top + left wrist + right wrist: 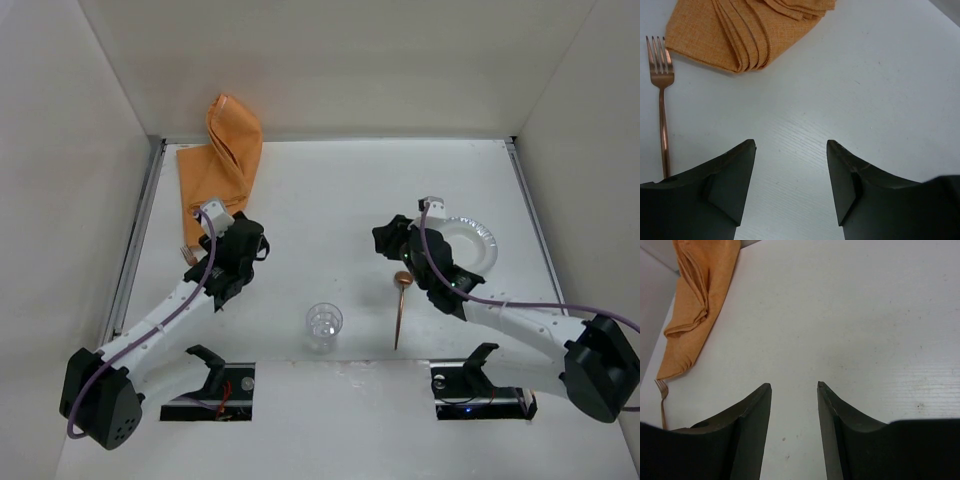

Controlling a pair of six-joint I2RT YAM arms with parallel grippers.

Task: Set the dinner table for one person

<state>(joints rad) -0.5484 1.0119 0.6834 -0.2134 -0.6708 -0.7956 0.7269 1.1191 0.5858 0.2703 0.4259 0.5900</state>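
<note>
The white dinner table fills the top view. A crumpled orange napkin lies at its far left, partly up the back wall; it also shows in the left wrist view and the right wrist view. A copper fork lies beside it. A clear glass stands near the front middle. A copper spoon lies right of it. A silver-rimmed plate sits at the right. My left gripper is open and empty over bare table. My right gripper is open and empty, left of the plate.
Metal rails run along the table's left and right sides. White walls enclose the back and sides. The arm bases and cable slots sit at the near edge.
</note>
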